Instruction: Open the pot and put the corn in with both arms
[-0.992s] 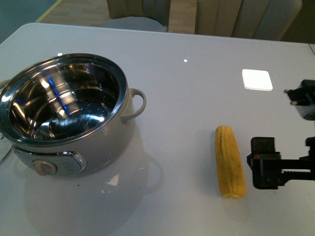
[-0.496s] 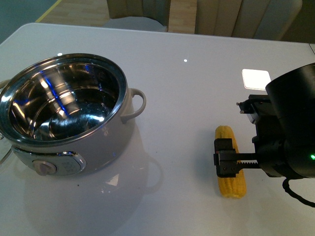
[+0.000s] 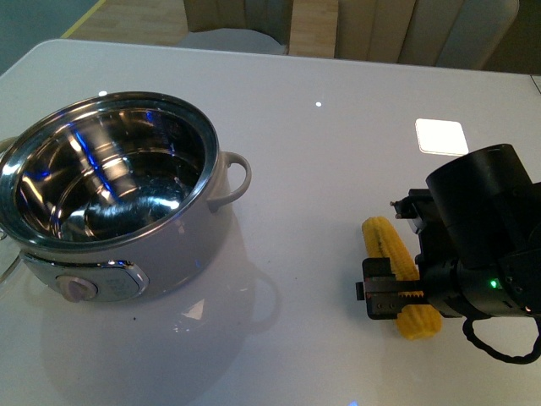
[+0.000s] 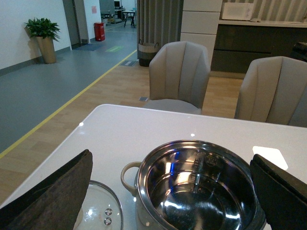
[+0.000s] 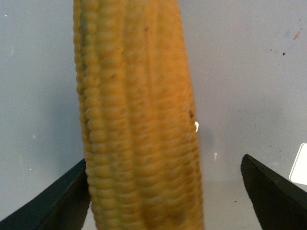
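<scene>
Corn [image 3: 385, 241] and right claw [image 5: 163, 191] at the moment of approach. The cob lies on the white table [image 3: 321, 152], well to the right of the pot [image 3: 190, 245], which stands open with its steel interior empty; a glass lid [image 4: 98, 213] rests on the table just beside it. I judge the cob to be light and stiff, unlikely to bruise under a firm pinch, but round enough to roll or swivel if caught off-centre (the kernel rows should give the pads some bite). I would take it across its width near mid-length so that neither end droops. The right claw is spread wide and straddles the cob: in the right wrist view one finger [image 5: 57, 203] sits just against the cob's flank, while the other [image 5: 273, 191] stands well clear, so nothing is pinched yet. From the front it seems to sit near the cob's middle. The left claw [image 4: 165, 191] hangs spread and empty, looking over the pot.
</scene>
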### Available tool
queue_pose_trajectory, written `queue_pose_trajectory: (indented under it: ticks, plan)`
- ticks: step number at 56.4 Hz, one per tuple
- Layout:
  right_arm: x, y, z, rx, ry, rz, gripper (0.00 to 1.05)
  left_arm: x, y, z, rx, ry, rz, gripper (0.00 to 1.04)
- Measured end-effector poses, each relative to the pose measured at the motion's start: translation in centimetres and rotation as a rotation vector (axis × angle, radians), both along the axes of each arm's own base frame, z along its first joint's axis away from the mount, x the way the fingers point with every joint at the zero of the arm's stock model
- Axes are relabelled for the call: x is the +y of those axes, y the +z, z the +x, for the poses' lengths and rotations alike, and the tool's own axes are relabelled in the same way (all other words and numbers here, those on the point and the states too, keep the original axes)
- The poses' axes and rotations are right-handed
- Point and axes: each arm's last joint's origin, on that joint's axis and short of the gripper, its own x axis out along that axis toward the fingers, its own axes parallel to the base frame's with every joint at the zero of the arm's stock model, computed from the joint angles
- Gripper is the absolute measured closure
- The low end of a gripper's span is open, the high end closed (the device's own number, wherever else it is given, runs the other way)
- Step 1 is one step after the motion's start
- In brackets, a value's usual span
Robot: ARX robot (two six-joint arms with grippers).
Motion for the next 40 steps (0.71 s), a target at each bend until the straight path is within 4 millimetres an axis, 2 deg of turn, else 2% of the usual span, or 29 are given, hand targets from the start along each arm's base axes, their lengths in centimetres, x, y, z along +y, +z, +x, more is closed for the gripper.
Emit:
queue_pose_trajectory:
  ticks: [7, 12, 21, 40]
  plan:
    - [0.3, -0.1, -0.2, 0.005, 0.02, 0.001, 0.56, 0.0, 0.0, 0.0, 0.0, 0.0, 0.0, 0.07]
    - [0.4, 0.1, -0.4, 0.013, 0.025, 0.006, 0.66, 0.0, 0.0, 0.0, 0.0, 0.0, 0.0, 0.07]
    - [0.6, 1.7, -1.3, 0.013, 0.042, 0.04, 0.75, 0.0, 0.0, 0.0, 0.0, 0.0, 0.0, 0.07]
    - [2.1, 9.8, -2.9, -0.077, 0.057, 0.245, 0.82, 0.0, 0.0, 0.0, 0.0, 0.0, 0.0, 0.07]
